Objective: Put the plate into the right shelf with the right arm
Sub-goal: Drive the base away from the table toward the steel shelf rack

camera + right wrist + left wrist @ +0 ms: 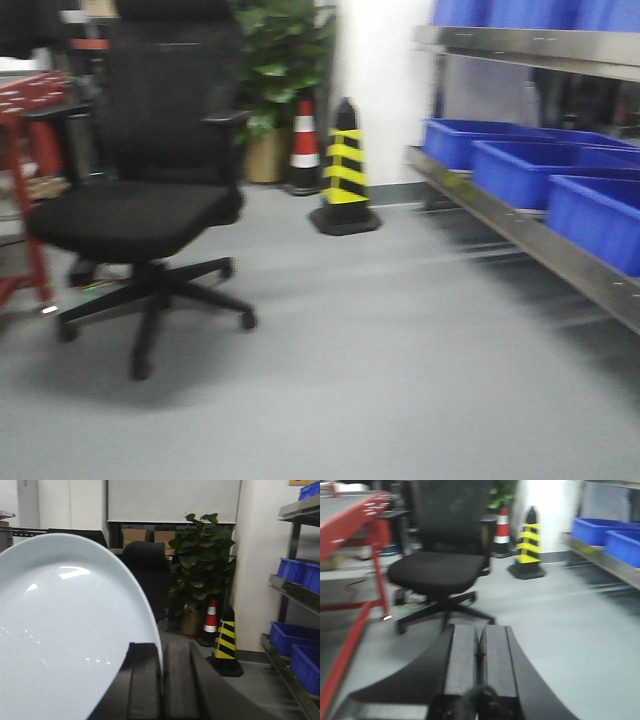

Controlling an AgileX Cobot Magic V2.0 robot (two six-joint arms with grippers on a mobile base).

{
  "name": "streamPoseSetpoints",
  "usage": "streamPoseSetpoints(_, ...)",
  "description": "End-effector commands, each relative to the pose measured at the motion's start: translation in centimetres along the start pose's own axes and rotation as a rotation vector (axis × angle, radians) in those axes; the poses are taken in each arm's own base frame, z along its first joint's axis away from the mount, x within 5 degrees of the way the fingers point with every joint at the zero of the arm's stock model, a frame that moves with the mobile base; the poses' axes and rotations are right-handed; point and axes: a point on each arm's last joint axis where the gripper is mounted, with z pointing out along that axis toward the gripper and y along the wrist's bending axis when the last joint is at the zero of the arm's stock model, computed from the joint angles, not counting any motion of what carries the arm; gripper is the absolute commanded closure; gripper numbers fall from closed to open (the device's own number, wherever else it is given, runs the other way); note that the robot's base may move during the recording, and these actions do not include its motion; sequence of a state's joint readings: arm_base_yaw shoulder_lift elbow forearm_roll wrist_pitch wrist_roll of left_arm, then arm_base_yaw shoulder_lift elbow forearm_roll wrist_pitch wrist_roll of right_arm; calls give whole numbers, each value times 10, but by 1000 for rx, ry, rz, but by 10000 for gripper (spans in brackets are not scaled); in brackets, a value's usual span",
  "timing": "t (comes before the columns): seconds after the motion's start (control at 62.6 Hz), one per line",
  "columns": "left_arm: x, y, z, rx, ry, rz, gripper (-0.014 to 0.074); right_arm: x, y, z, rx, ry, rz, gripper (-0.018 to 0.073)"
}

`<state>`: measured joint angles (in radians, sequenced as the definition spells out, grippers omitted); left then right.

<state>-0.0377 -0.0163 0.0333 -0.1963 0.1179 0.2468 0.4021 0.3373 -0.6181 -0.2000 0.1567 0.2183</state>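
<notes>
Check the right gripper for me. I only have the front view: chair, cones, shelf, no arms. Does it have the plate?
Observer: Yes. The right wrist view shows the right gripper shut on the rim of the plate.
Operator: Flat or on edge?
Observer: On edge, rising up from the jaws, with its face to the left in that view.
Operator: Left gripper?
Observer: The left wrist view shows the left gripper shut with nothing in it.
</notes>
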Motion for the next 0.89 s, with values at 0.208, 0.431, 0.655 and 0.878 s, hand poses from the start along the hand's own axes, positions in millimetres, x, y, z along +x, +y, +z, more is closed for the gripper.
streamPoseSetpoints(0.208, -5, 2, -1, -17, -84, -6, 643, -17, 2, -1, -16, -113, -16, 505)
streamPoseSetpoints(0.431, -5, 2, -1, -17, -84, -6, 643, -17, 2, -1, -16, -113, -16, 505)
streamPoseSetpoints(0.655, -5, 2, -1, -17, -84, -6, 643, -17, 2, -1, -16, -113, -16, 505)
streamPoseSetpoints(0.878, -5, 1, -1, -14, -84, -6, 643, -17, 2, -1, -16, -113, -16, 505)
